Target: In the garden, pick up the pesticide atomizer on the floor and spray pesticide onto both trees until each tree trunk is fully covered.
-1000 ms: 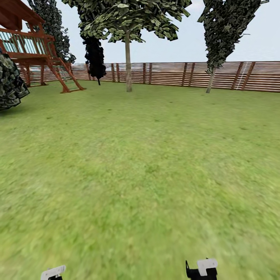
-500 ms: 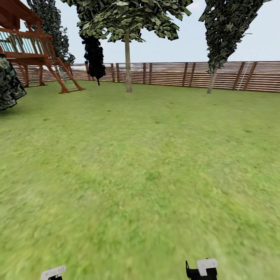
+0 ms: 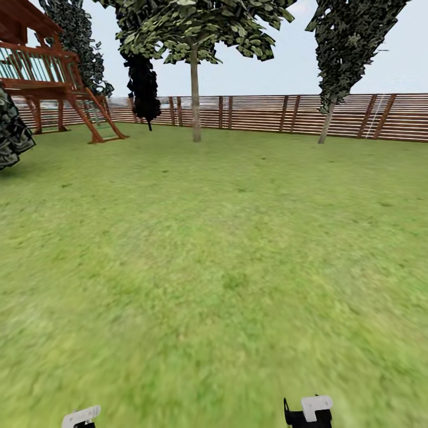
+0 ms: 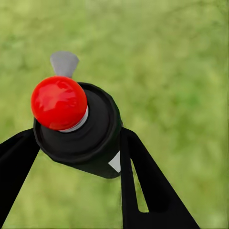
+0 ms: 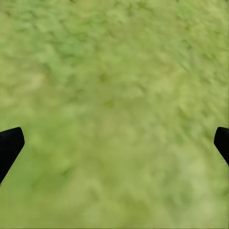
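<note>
Grass lawn [image 3: 226, 249] under me, fence [image 3: 267, 113] and two trees ahead, my left claw [image 4: 78, 148] pinching the pesticide atomizer [image 4: 76, 126], my right claw [image 5: 114, 143] spread wide over bare grass.

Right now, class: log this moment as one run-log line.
phase: crossing lawn | left gripper: shut on atomizer | right gripper: open, empty | ahead: pale tree trunk, fence

Matte black, flat tapered left gripper fingers [image 4: 143, 191], one with narrow slot cut through. Right gripper fingertips [image 5: 9, 145] same black, blunt-edged. Small white angular brackets on black arm ends [image 3: 309, 410] in head view.
</note>
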Controlling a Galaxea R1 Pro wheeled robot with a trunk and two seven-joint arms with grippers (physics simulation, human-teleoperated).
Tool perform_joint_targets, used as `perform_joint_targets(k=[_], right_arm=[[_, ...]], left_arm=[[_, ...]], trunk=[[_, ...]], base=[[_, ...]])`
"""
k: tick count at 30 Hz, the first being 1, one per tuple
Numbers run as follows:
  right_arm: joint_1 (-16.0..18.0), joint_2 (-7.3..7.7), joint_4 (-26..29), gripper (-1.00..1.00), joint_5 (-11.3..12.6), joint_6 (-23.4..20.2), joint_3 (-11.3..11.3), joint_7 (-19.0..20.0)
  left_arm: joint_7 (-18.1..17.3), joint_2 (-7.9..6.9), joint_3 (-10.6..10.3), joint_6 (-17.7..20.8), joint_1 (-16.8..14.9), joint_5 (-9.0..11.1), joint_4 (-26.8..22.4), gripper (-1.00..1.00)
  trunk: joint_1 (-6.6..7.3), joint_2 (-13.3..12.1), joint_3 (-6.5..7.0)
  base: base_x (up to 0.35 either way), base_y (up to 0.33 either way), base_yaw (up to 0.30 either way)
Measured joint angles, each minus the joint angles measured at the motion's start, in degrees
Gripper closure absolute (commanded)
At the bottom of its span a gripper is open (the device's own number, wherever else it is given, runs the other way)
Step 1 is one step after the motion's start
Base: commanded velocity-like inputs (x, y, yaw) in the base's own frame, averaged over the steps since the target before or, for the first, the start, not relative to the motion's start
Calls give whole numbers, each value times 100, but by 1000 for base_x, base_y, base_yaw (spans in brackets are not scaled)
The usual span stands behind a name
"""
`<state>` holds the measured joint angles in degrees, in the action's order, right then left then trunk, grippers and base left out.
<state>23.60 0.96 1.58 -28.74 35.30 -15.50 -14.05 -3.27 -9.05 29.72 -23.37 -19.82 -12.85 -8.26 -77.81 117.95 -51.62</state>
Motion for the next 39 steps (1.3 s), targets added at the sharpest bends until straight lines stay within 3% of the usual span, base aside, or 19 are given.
perform_joint_targets(k=[39], right_arm=[[0, 0, 0, -100, 0, 0, -2, 0]], left_arm=[[0, -7, 8, 0, 0, 0, -5, 100]], trunk=[[0, 0, 0]], base=[[338, 0, 0]])
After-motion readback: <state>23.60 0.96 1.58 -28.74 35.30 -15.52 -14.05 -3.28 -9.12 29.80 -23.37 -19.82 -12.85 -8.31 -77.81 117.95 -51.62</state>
